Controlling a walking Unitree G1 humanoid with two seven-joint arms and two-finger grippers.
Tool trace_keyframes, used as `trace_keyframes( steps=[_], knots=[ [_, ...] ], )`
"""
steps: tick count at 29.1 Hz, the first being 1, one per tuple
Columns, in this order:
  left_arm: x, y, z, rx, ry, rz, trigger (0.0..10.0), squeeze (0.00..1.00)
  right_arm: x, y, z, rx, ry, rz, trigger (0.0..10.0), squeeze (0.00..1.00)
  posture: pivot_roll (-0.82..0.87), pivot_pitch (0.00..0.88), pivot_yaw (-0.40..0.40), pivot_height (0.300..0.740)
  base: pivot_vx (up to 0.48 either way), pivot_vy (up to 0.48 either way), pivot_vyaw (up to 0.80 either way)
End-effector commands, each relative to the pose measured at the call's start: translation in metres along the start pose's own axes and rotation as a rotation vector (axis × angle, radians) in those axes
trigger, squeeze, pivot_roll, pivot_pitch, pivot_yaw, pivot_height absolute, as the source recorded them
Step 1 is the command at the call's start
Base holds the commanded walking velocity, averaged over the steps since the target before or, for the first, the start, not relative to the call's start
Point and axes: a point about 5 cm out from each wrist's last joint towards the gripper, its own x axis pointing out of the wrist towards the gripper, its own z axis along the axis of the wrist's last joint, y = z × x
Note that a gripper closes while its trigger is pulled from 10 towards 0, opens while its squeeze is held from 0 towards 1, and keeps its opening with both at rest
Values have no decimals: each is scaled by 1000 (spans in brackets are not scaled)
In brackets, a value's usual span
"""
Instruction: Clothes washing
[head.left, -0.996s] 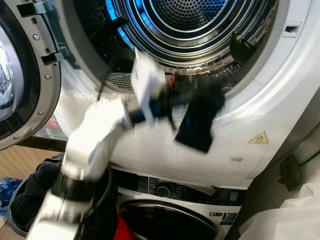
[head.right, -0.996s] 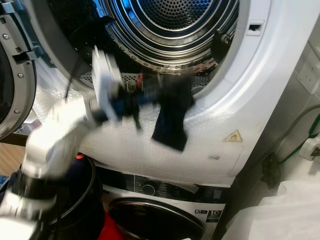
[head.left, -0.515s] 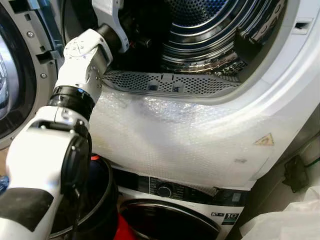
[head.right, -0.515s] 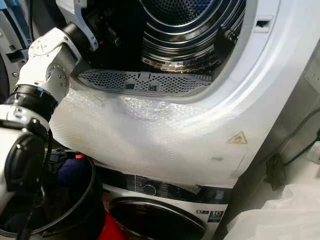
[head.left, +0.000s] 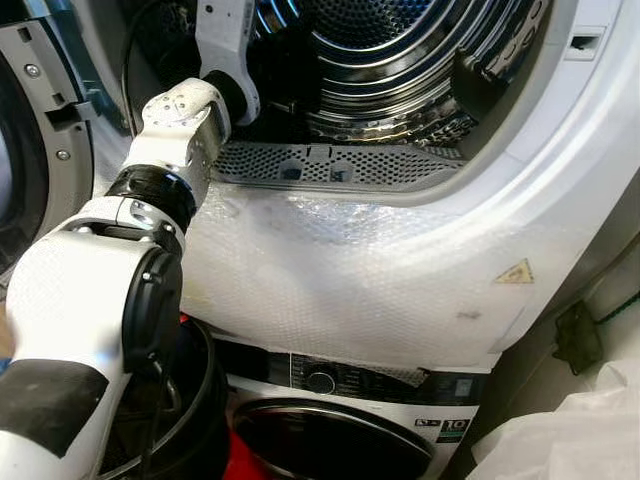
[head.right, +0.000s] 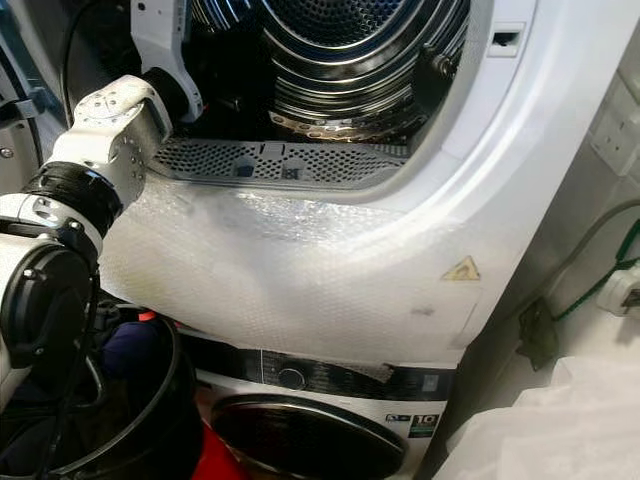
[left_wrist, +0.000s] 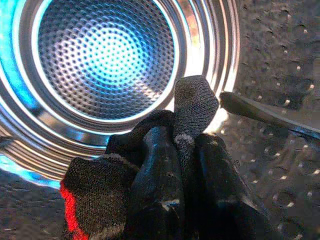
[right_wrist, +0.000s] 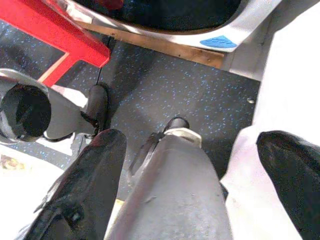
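Observation:
My left arm reaches up through the round opening of the upper machine, and its wrist is inside the steel drum. In the left wrist view my left gripper is shut on a dark knitted garment with a red patch. It holds the garment in front of the blue-lit perforated back wall. My right gripper hangs open over the dark speckled floor, with nothing between its fingers.
Bubble wrap covers the machine front below the perforated lint grille. The open door stands at the left. A black basket with clothes sits at the lower left, by the lower machine's control panel. White plastic lies at the lower right.
A second ago my left gripper held the dark garment hanging in front of the opening. The arm has since swung up and into the drum with it.

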Motion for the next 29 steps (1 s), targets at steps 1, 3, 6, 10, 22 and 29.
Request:
trace_keyframes(
  steps=[1,3,6,10,22,29],
  knots=[
    [2,2,7,1,13,3,10000,0,1,3,4,7,-17,3,10000,0,-24,0,79,740,0,0,0],
    [2,-5,-4,-3,89,-67,10000,0,1,2,5,5,-19,-1,10000,0,-34,0,83,740,0,0,0],
    [0,-14,-14,42,145,-187,10000,0,0,1,3,15,-21,-10,10000,0,-43,0,90,740,0,0,0],
    [0,-19,-19,51,163,-254,10000,24,-1,0,-6,23,-9,-17,10000,0,-52,0,92,740,0,0,0],
    [1,-10,-2,27,89,-193,10000,494,-12,-13,-47,68,31,-62,10000,0,-116,0,67,740,0,0,0],
    [-1,-8,-2,-53,95,-214,10000,1000,-14,-14,-52,85,15,-66,10000,0,-155,0,69,740,0,0,0]
  ],
)
